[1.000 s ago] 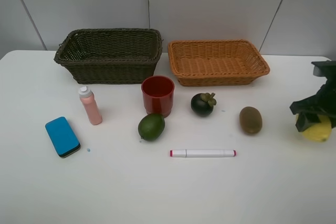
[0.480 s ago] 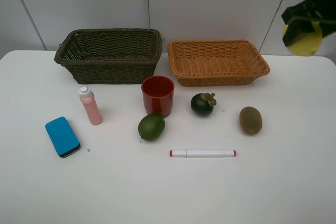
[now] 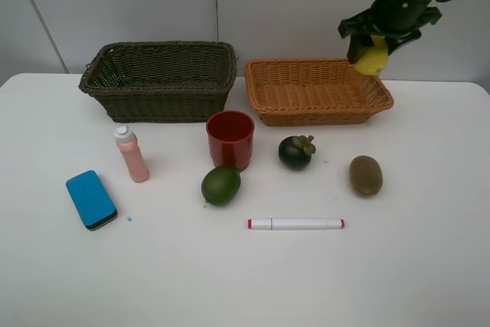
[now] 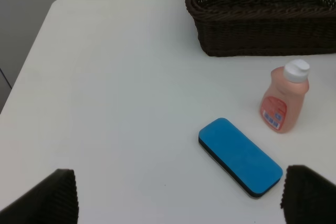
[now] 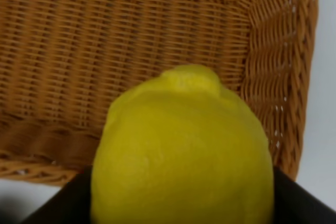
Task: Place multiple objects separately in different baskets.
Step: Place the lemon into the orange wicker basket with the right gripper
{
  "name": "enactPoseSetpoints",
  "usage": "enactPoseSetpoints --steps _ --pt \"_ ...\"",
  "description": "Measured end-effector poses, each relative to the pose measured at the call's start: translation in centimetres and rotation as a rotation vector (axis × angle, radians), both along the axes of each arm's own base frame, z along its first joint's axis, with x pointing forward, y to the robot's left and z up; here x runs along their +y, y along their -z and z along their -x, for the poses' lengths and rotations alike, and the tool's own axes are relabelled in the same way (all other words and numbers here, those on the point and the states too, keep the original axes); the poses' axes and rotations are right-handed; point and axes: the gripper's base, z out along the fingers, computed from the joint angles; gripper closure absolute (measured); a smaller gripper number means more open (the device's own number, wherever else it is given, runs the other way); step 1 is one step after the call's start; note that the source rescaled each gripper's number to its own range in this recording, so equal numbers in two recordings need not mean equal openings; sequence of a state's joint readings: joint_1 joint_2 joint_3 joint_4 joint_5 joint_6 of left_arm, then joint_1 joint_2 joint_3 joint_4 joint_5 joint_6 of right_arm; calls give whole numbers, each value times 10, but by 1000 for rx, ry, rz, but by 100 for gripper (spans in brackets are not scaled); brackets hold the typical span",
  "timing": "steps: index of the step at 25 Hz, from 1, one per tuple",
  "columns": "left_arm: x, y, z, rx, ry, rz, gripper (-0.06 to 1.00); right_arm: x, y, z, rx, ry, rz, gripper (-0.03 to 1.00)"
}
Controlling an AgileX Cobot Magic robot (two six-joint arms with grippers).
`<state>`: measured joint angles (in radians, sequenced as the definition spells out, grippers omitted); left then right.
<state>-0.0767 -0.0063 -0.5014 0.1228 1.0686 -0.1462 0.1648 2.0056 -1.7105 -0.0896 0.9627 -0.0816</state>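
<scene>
Yellow lemon [image 3: 371,61]: is hanging in the air above the far right corner of the light orange basket [image 3: 314,116], not touching the wicker; the right wrist view is showing the basket floor beneath it.
Right end effector [image 3: 375,45]: is clamping the lemon, jaws partly closed against its sides.
Left end effector [image 4: 184,198]: is standing wide, holding nothing, hovering over the table [image 3: 398,266] near the blue eraser [image 3: 91,199].
Baskets: nothing is lying in the light orange basket or in the dark olive basket [image 3: 157,101], as far as the high view is showing.
Waiting on the table: blue eraser, pink bottle [image 3: 132,155], red cup [image 3: 230,139], green round fruit [image 3: 220,184], mangosteen [image 3: 295,152], kiwi [image 3: 366,175], white marker [image 3: 295,223].
Progress: judging that the first delivery is nearing release. Nothing is sitting in a basket yet, and seven items are waiting to be sorted.
</scene>
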Motion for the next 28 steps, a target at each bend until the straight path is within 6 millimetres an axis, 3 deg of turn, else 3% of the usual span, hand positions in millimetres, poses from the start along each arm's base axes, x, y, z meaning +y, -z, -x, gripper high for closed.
enactPoseSetpoints --steps 6,13,28 --pt "0 0 0 0 0 0 -6 6 52 -34 62 0 10 40" --pt "0 0 0 0 0 0 -6 7 90 -44 122 1 19 40" --pt "0 0 0 0 0 0 -6 1 93 -46 126 11 22 40"
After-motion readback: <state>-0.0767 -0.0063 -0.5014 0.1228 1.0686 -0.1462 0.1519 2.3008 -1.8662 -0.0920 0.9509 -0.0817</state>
